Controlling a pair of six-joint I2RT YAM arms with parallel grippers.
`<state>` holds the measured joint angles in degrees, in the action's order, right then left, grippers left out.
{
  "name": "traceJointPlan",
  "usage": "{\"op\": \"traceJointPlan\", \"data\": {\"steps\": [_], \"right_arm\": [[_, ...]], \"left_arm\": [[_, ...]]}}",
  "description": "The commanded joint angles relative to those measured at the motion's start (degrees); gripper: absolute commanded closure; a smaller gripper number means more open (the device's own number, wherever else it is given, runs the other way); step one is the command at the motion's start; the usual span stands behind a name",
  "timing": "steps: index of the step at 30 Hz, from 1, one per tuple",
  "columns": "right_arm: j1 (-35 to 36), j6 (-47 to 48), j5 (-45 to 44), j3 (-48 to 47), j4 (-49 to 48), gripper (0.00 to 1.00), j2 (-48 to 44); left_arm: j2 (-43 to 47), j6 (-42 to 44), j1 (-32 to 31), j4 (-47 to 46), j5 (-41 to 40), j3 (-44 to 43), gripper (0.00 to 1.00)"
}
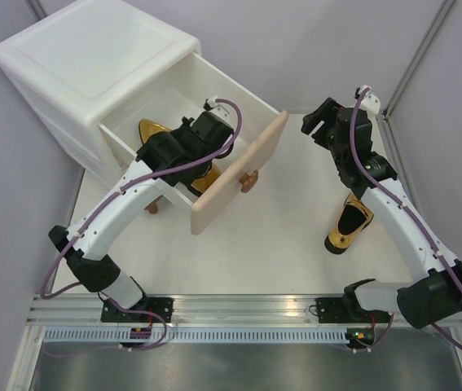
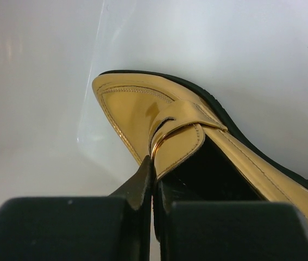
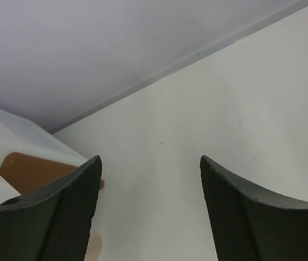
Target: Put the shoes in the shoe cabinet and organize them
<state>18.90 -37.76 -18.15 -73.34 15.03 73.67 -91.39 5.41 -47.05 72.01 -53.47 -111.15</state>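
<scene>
The white shoe cabinet point(image 1: 92, 73) stands at the back left, its upper drawer point(image 1: 239, 167) pulled out toward the middle. My left gripper point(image 1: 183, 155) reaches down into that drawer. It is shut on the upper edge of a gold shoe point(image 2: 143, 109), pinching it by the strap point(image 2: 154, 163). The toe point(image 1: 152, 130) of that shoe points toward the cabinet body. A second gold shoe point(image 1: 347, 224) lies on the table under my right arm. My right gripper point(image 1: 314, 122) hangs open above the table, right of the drawer, with nothing between its fingers point(image 3: 149, 160).
The beige drawer front point(image 1: 231, 183) with its brown knob point(image 1: 249, 181) juts out diagonally between the two arms. In the right wrist view a brown panel point(image 3: 29, 171) of the cabinet shows at the left. A metal frame post point(image 1: 418, 49) rises at the back right.
</scene>
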Motion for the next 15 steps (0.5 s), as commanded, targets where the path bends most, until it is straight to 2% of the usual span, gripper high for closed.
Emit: {"op": "traceJointPlan", "data": {"steps": [1, 8, 12, 13, 15], "right_arm": [[-0.2, -0.4, 0.2, 0.7, -1.3, 0.23, -2.2], [-0.4, 0.0, 0.0, 0.9, -1.3, 0.23, -2.7], [-0.3, 0.3, 0.0, 0.7, -1.3, 0.22, -2.7], [-0.4, 0.5, 0.0, 0.7, -1.2, 0.22, -2.7], [-0.4, 1.0, -0.1, 0.4, -1.2, 0.21, -2.7]], "left_arm": [[4.3, 5.4, 0.6, -4.6, -0.5, 3.4, 0.98], [5.3, 5.6, 0.6, -5.4, 0.7, 5.2, 0.94], [5.4, 5.1, 0.6, -5.4, 1.9, 4.9, 0.73], [5.3, 5.0, 0.6, -5.4, 2.1, 4.8, 0.62], [5.4, 4.6, 0.6, -5.3, 2.4, 4.1, 0.5]]}}
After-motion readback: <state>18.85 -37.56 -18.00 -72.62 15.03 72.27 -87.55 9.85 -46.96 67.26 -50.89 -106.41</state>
